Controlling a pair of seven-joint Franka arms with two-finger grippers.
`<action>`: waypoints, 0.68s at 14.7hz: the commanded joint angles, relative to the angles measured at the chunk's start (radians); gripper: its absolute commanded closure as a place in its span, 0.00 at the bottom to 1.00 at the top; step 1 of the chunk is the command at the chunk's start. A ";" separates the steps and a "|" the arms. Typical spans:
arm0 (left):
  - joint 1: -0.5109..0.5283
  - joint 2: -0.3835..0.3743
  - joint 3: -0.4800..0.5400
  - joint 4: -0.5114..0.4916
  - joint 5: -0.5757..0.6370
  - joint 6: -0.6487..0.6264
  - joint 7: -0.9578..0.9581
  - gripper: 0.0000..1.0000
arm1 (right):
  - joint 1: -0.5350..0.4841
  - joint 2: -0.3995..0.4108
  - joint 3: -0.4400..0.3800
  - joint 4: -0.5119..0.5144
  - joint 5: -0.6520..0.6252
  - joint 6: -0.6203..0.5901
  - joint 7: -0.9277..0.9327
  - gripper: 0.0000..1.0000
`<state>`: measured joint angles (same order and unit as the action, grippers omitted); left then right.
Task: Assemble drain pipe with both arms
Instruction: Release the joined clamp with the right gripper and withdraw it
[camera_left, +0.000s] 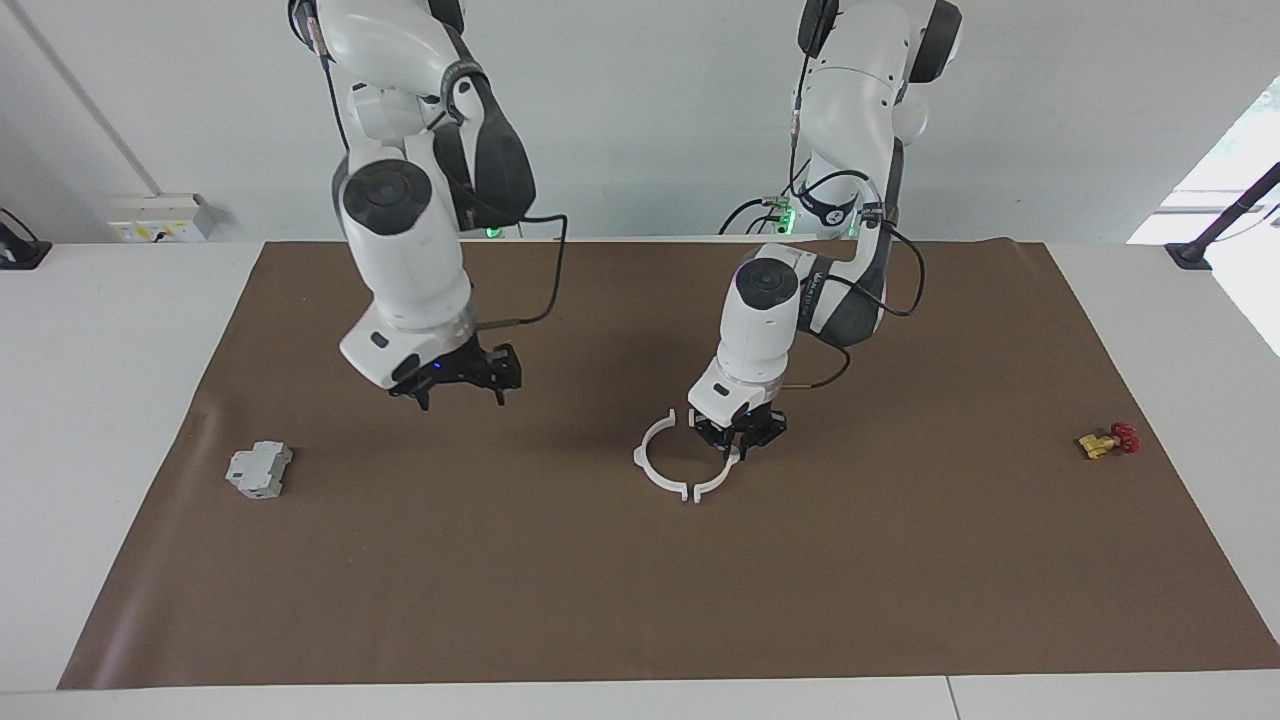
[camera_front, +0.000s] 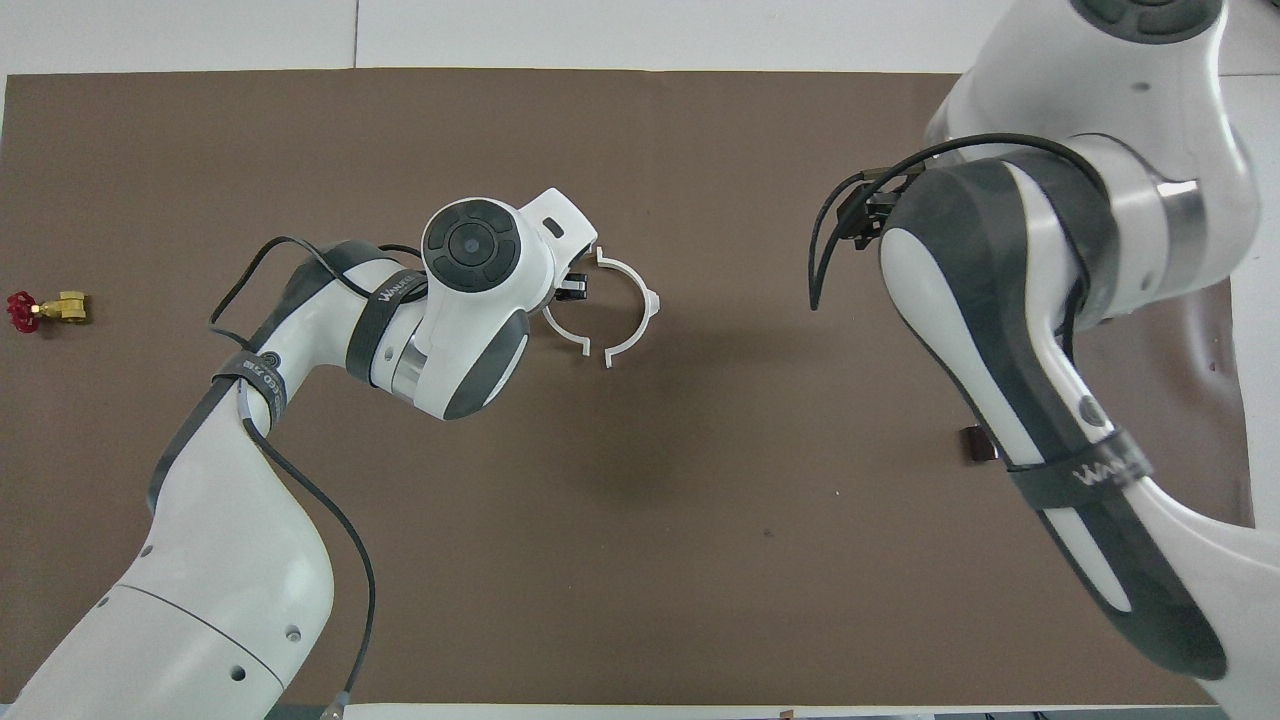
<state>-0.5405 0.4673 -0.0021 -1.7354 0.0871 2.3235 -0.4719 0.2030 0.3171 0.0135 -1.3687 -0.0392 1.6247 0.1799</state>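
The left gripper is down at the mat in the middle of the table, its fingers straddling the arc of the drain pipe that lies toward the left arm's end. They pinch it. The other arc lies beside it, toward the right arm's end, and the two make a nearly closed ring with small gaps showing at both tab joints. To do this step well, the held arc should stay flat on the mat and slide straight toward its mate, so both tab pairs meet together; any tilt or twist would probably catch one joint and spread the other.

The left arm comes in bent at the elbow, wrist pointing steeply down over the ring, its last link hiding much of the near arc from above.

The right gripper hangs open above bare mat, well apart from the ring, roughly between it and the grey block; that arm is moving. A valve sits near the left arm's end.
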 joint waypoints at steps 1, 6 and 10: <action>-0.015 0.007 0.011 -0.010 0.016 0.027 -0.016 1.00 | -0.071 -0.110 0.016 -0.047 0.002 -0.081 -0.075 0.00; -0.024 0.004 0.013 -0.039 0.016 0.036 -0.016 1.00 | -0.117 -0.187 0.011 -0.073 0.002 -0.180 -0.178 0.00; -0.033 0.002 0.013 -0.041 0.016 0.030 -0.017 1.00 | -0.132 -0.266 0.006 -0.177 0.002 -0.164 -0.221 0.00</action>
<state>-0.5529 0.4760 -0.0022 -1.7612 0.0871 2.3372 -0.4719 0.0906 0.1174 0.0123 -1.4577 -0.0391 1.4432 -0.0098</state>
